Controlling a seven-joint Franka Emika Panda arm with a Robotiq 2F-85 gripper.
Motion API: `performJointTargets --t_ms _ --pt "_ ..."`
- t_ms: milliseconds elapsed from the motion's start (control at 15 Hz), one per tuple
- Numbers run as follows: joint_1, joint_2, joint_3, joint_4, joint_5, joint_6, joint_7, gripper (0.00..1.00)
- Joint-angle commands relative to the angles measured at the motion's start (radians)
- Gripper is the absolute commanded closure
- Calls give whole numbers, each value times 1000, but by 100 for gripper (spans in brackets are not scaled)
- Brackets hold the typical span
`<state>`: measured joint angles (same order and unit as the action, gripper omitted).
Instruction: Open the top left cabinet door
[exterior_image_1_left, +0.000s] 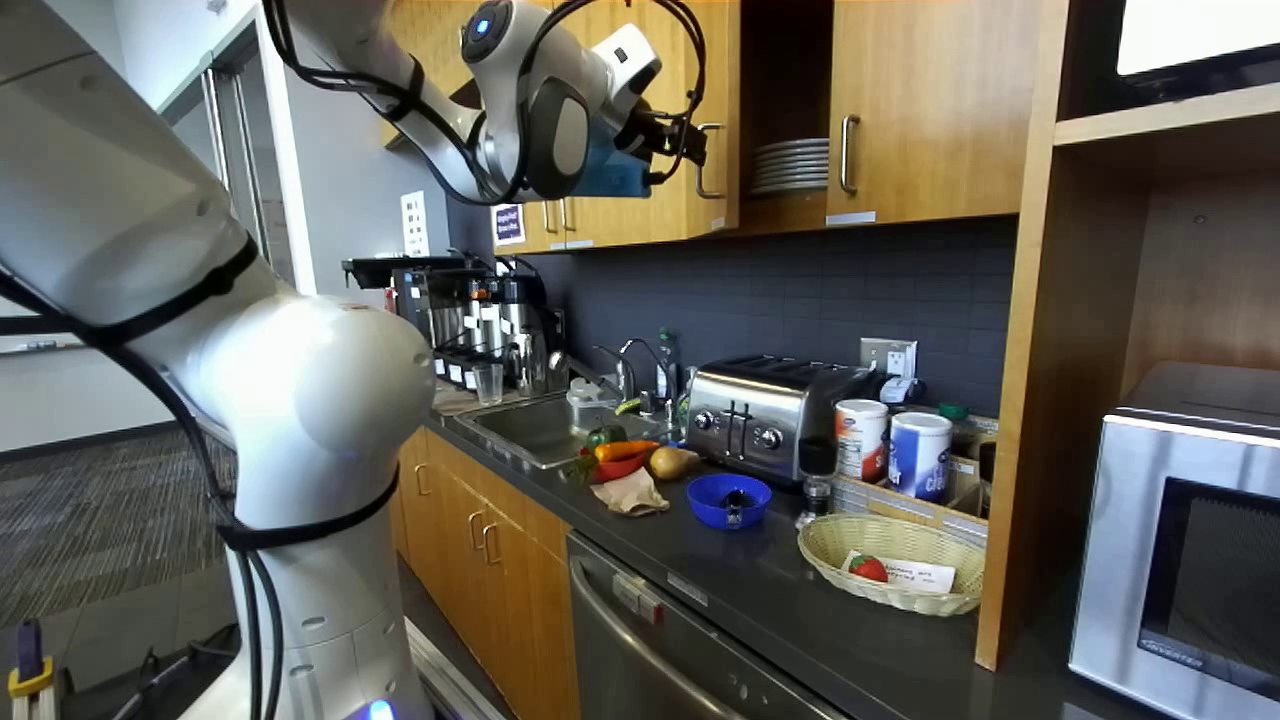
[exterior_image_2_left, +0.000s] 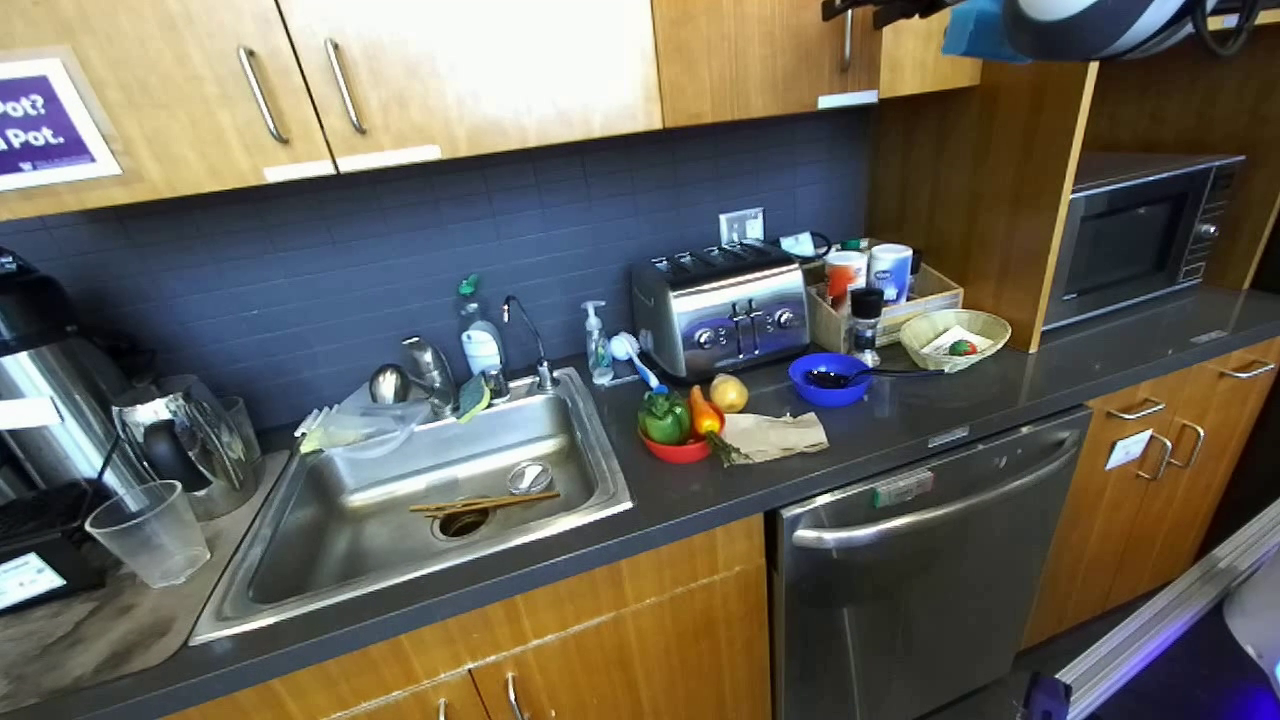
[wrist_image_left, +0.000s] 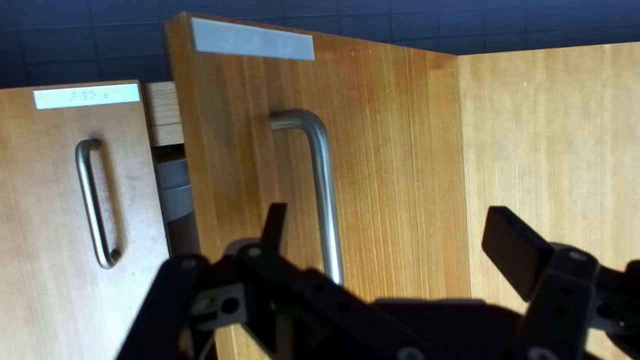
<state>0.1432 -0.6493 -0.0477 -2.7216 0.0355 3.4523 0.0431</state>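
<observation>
The top left cabinet door (exterior_image_1_left: 720, 90) is honey-brown wood and stands partly open, swung outward. It also shows in another exterior view (exterior_image_2_left: 750, 60) and in the wrist view (wrist_image_left: 395, 150). Its silver bar handle (wrist_image_left: 322, 190) runs along its free edge. My gripper (exterior_image_1_left: 690, 140) is in front of this door, close to the handle. In the wrist view the gripper (wrist_image_left: 390, 230) is open, and the handle appears between the fingers, nearer the left one, without being clamped. The handle's far end is hidden behind the gripper. Only part of the gripper (exterior_image_2_left: 870, 10) shows at the top of an exterior view.
The matching door (exterior_image_1_left: 935, 110) with its handle on the left edge is shut. Stacked plates (exterior_image_1_left: 790, 165) show in the opening between the doors. Below are a toaster (exterior_image_1_left: 770, 410), a sink (exterior_image_2_left: 440, 500), a blue bowl (exterior_image_1_left: 728, 500) and a basket (exterior_image_1_left: 830, 540). A wooden side panel (exterior_image_1_left: 1030, 350) stands at the right.
</observation>
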Motion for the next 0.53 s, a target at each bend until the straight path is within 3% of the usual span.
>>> performJointTargets --t_ms 0,467 --pt "37 43 -38 42 -25 3 -10 0" --pt "82 75 -85 75 -37 3 -21 0"
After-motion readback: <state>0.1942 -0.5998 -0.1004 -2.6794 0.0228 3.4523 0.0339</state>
